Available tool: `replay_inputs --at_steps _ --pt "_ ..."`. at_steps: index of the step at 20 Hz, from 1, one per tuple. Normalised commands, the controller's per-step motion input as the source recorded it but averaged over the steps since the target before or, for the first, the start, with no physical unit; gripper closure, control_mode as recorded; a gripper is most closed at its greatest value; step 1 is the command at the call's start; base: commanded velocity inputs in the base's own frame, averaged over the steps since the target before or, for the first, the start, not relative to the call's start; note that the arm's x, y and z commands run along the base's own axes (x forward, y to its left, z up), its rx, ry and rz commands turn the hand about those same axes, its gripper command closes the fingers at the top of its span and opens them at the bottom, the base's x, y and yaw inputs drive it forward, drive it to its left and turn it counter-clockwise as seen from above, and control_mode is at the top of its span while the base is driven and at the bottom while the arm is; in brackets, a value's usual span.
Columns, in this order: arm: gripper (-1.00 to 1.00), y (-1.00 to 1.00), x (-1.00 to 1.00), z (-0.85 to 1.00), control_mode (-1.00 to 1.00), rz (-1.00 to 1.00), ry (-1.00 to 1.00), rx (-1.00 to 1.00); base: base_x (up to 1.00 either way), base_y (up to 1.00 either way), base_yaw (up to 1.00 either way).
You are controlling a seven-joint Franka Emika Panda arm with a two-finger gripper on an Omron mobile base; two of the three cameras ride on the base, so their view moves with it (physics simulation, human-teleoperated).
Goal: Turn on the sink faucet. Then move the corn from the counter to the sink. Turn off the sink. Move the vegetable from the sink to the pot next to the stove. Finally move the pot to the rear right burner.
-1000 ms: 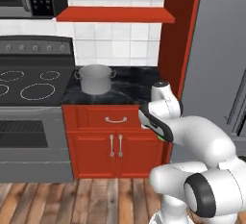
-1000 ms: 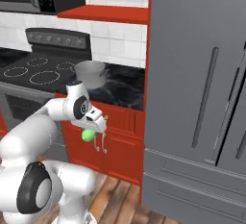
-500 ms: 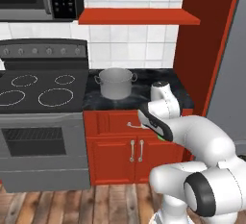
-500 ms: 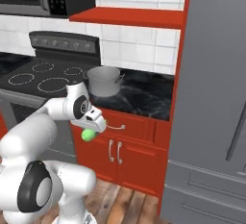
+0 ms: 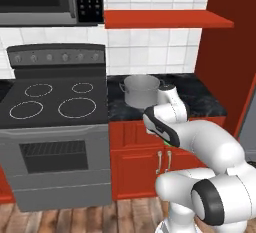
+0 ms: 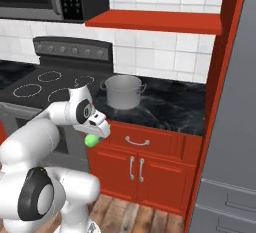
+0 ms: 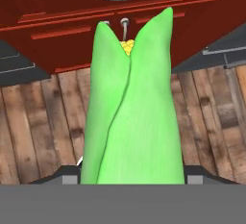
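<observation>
Corn (image 7: 132,107) in its green husk fills the middle of the hand view, held between the fingers (image 6: 91,138) over the wood floor (image 7: 29,131). It hangs in front of the red cabinet (image 6: 145,164). A grey pot (image 5: 140,90) sits on the black counter (image 6: 175,108), beside the stove (image 5: 50,99).

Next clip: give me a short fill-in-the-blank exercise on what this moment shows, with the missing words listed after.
1. The pincer is closed on the ____, carried low in front of the red cabinet.
2. The pot stands on the dark ____, right of the stove.
3. Inside, the pot looks ____.
4. In the hand view, the green husk parts at its tip to show ____ kernels.

Missing words: corn; counter; empty; yellow
</observation>
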Motion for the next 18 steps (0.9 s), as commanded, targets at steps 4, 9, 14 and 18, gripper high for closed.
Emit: replay_inputs --at_steps 4,9,14,18 --pt "1.00 0.00 0.00 0.00 1.00 0.00 0.00 0.00 0.49 0.50 -0.13" --pt "1.00 0.00 0.00 0.00 1.00 0.00 0.00 0.00 0.54 0.44 -0.10" --pt "1.00 0.00 0.00 0.00 1.00 0.00 0.00 0.00 0.52 0.42 -0.08" --pt "1.00 0.00 0.00 0.00 1.00 0.00 0.00 0.00 0.49 0.41 -0.07"
